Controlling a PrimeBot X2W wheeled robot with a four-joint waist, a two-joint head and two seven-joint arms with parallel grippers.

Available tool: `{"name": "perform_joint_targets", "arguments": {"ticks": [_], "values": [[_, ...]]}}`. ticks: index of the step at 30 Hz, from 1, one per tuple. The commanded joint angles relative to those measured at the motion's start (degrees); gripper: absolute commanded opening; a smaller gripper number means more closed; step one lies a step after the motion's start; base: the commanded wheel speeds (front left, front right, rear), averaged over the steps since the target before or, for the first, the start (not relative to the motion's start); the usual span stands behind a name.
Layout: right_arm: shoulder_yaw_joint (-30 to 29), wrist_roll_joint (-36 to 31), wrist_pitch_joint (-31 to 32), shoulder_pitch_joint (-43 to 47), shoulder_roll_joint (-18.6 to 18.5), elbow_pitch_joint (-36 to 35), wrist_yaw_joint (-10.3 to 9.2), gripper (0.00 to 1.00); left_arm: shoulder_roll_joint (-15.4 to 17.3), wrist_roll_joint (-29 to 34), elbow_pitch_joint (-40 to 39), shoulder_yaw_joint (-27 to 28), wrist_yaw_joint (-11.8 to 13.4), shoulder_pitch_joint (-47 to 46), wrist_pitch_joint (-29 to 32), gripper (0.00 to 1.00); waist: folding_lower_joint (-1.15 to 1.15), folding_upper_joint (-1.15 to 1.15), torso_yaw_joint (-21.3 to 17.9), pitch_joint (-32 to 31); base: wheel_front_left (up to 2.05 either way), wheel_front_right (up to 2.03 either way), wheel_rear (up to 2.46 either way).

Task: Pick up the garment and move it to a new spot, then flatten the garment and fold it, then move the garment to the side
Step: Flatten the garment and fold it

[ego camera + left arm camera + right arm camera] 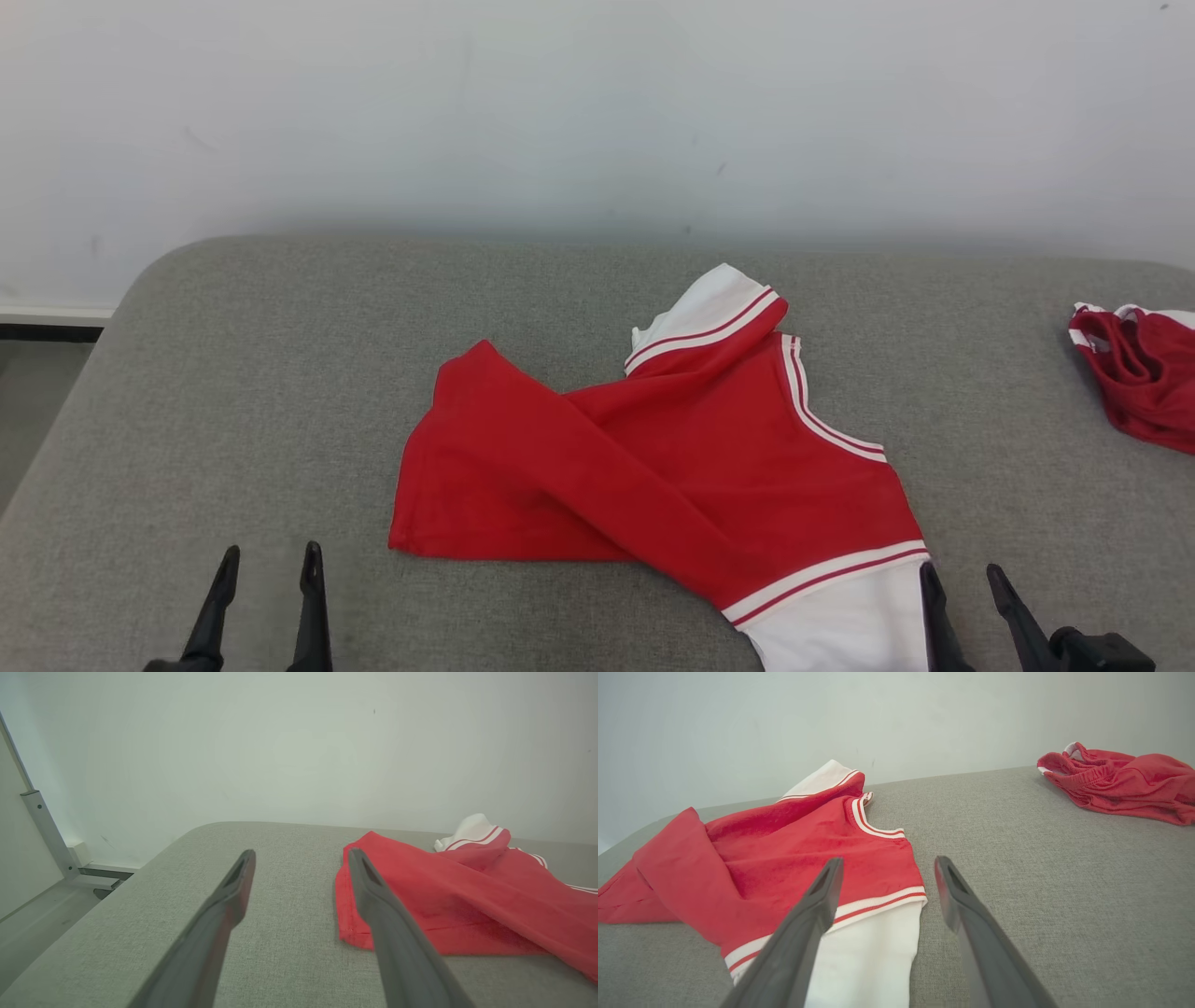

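Jersey (709, 448), red with white striped-trim sleeves, lies rumpled and partly folded over itself on the grey padded surface (280, 373). Left gripper (271, 549) stands spread and empty near its red hem. Right gripper (958, 567), also spread and empty, sits just beside the white sleeve. Second red garment (1144, 383) lies well apart at the right edge.

On the padded top (280, 373), ahead of the 2 grippers and between them: the garment (653, 457), partly folded over itself. Just right of the left gripper (270, 551) and slightly ahead: the garment's near left corner, apart from the fingers. Just left of the right gripper (960, 567): the garment's near end, touching the left finger or just beside it, cannot tell which. Ahead and right of the right gripper, well apart, on the same top: a 2nd garment (1139, 383). Behind everything, past the top's far edge: the wall (560, 112).
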Motion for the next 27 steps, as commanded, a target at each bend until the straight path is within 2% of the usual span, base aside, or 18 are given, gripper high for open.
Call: {"name": "perform_joint_targets", "arguments": {"ticks": [1, 5, 20, 27], "values": [[0.17, -0.25, 0.33, 0.75, -0.08, -0.05, -0.15, 1.0, -0.18, 0.13, 0.94, -0.37, -0.43, -1.05, -0.16, 1.0, 0.0, 0.0, -0.16, -0.04, 0.0, 0.0, 0.0], [0.35, -0.45, 1.15, 1.36, 0.01, -0.02, -0.15, 1.0, 0.05, -0.17, 3.69, -1.82, -1.04, -2.46, -0.16, 1.0, 0.0, 0.0, -0.5, 0.09, 0.0, 0.0, 0.0], [3.01, -1.44, 5.41, 2.44, 1.0, 1.82, -0.16, 1.0, 6.9, -6.28, 23.44, -12.7, -1.53, -16.42, -0.16, 1.0, 0.0, 0.0, -3.2, 4.5, 0.0, 0.0, 0.0], [4.41, -1.42, 5.46, 0.35, 1.17, 3.37, -0.16, 1.0, 8.3, -9.65, 30.7, -15.63, -1.55, -21.94, -0.16, 1.0, 0.0, 0.0, -4.1, 6.15, 0.0, 0.0, 0.0]]}}
